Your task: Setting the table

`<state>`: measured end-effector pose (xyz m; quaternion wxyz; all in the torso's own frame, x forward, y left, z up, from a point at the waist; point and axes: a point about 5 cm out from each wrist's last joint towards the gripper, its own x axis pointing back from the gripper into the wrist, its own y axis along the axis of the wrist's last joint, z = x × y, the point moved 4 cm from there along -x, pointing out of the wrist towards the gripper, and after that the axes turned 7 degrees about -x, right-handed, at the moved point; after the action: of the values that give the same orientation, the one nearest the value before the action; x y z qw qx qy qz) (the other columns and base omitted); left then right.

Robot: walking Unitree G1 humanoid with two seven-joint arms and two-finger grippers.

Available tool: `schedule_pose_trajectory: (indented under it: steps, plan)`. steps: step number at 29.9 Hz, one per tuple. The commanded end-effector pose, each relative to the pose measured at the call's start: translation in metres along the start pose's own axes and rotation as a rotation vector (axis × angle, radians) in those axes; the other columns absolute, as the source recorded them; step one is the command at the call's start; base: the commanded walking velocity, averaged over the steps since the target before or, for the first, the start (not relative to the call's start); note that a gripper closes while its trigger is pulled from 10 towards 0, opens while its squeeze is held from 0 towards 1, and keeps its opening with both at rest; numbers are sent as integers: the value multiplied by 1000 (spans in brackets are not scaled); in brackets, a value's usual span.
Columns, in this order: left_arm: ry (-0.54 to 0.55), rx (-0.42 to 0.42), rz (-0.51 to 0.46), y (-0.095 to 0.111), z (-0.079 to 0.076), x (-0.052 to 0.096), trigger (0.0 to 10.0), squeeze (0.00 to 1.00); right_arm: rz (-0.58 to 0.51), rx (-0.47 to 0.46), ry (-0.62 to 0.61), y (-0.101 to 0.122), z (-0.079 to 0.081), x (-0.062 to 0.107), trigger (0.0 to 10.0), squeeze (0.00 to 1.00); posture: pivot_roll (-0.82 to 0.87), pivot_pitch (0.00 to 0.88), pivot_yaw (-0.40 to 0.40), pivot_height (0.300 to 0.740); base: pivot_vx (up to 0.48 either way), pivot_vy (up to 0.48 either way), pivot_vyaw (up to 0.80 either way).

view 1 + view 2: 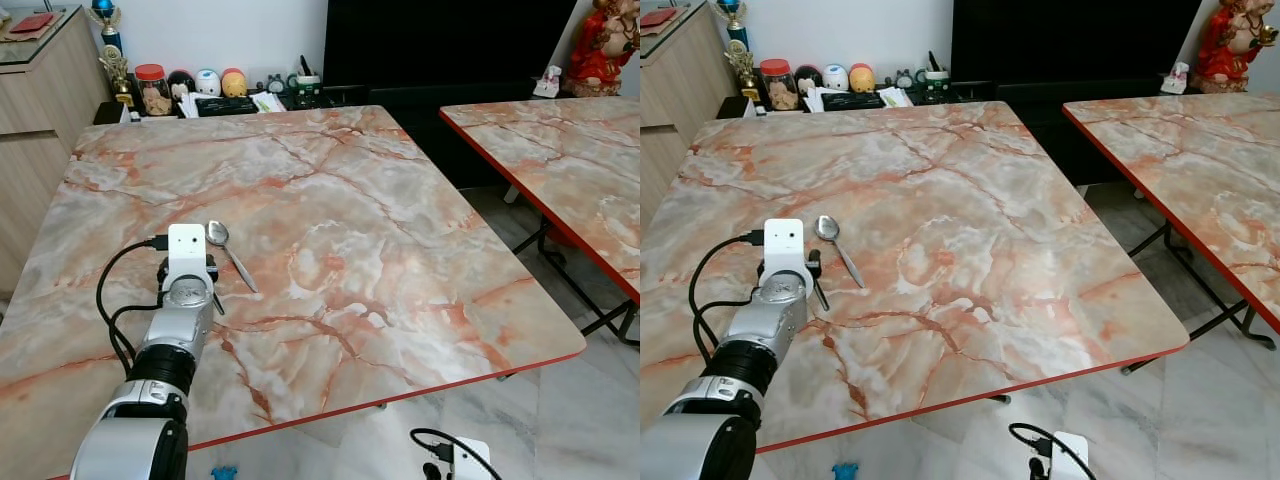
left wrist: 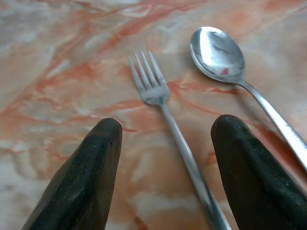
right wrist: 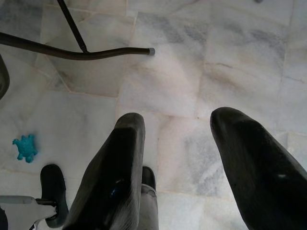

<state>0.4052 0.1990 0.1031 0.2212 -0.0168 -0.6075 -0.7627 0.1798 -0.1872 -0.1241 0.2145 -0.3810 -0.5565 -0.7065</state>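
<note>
**Ana:** Left eye view first, biggest thing down: what is laid out?

**Ben:** A marble-patterned table [image 1: 330,220] with a red edge takes up most of it, and a second table [image 1: 560,170] stands apart to the right. The left arm reaches out over the near-left part of the tabletop. The right arm hangs idle below the table edge, and its wrist view looks down on floor tiles and a small blue toy [image 3: 25,147].

**Ana:** And the cutlery?

**Ben:** A spoon [image 1: 228,253] lies flat just right of the left wrist. In the left wrist view a fork [image 2: 165,117] lies flat beside the spoon, near it but apart, tines pointing away from the arm.

**Ana:** How does the left gripper [image 2: 165,167] stand?

**Ben:** Its fingers are spread wide, one on each side of the fork's handle, holding nothing. Right gripper [image 3: 177,163]: also spread, empty.

**Ana:** So the step is gripping or releasing the fork?

**Ben:** I can't tell which. If gripping, I'd judge it best to keep the handle centred, come down until the tips almost meet the marble, and close slowly, since a thin flat handle can skid. Steer clear of the spoon.
</note>
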Motion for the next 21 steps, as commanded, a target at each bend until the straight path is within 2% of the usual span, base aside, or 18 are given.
schedule_pose_trajectory:
  steps: [1,11,21]
  plan:
    - [-9,54,7,3,-4,-1,10000,0,1,-5,-10,0,-2,0,10000,0,101,0,-49,740,0,0,0]
    - [18,80,23,2,-7,-4,10000,0,0,-5,-11,0,-2,0,10000,0,95,0,-52,740,0,0,0]
    - [27,130,-14,5,-10,-5,10000,0,0,-8,-15,-1,-3,0,10000,0,85,0,-51,740,0,0,0]
